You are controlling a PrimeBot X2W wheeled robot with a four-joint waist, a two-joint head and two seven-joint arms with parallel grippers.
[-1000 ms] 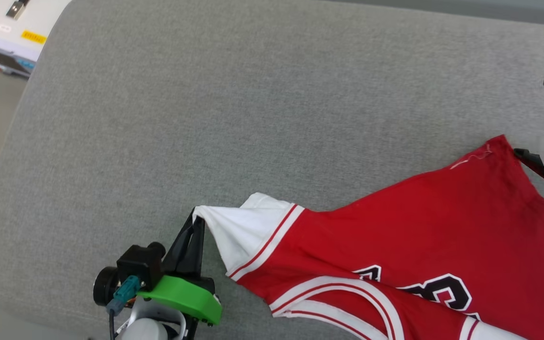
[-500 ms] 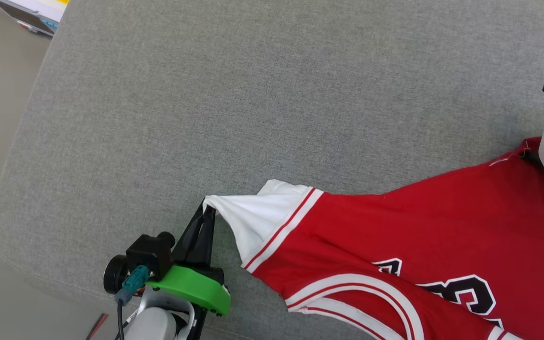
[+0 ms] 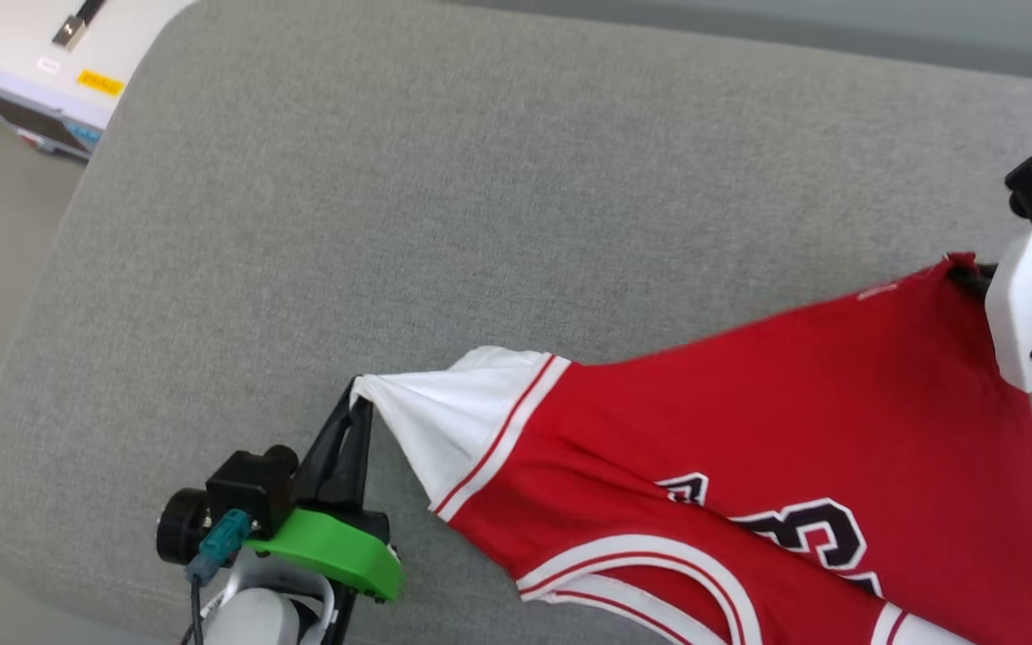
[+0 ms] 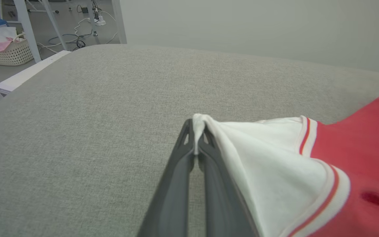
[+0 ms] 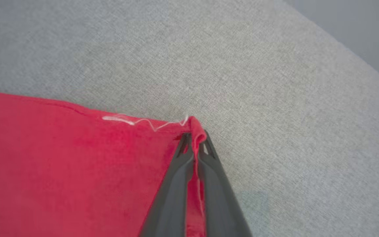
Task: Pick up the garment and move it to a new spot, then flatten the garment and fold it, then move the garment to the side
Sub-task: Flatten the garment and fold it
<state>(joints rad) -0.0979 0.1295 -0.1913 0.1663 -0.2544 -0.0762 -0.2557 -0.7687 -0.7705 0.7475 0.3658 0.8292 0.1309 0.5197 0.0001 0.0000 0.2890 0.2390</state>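
Observation:
The garment (image 3: 776, 421), a red jersey with white sleeves and black-and-white lettering, lies stretched across the grey cushion (image 3: 498, 206) at the lower right. My left gripper (image 3: 356, 394) is shut on the tip of the white sleeve (image 4: 258, 154); the left wrist view shows the pinch (image 4: 196, 131). My right gripper (image 3: 964, 269) is shut on a red corner of the hem, with the fold of cloth (image 5: 196, 131) pinched between its dark fingers (image 5: 176, 184). The fabric between the two grips looks taut.
A white box (image 3: 50, 72) with a yellow label stands off the cushion's far left corner. The cushion's rounded left edge (image 3: 5, 430) drops to the floor. A wicker basket (image 4: 7, 52) and cables lie on the floor beyond.
My right gripper has shut on the red hem corner. The left gripper keeps its hold on the sleeve. The head camera has shifted between frames.

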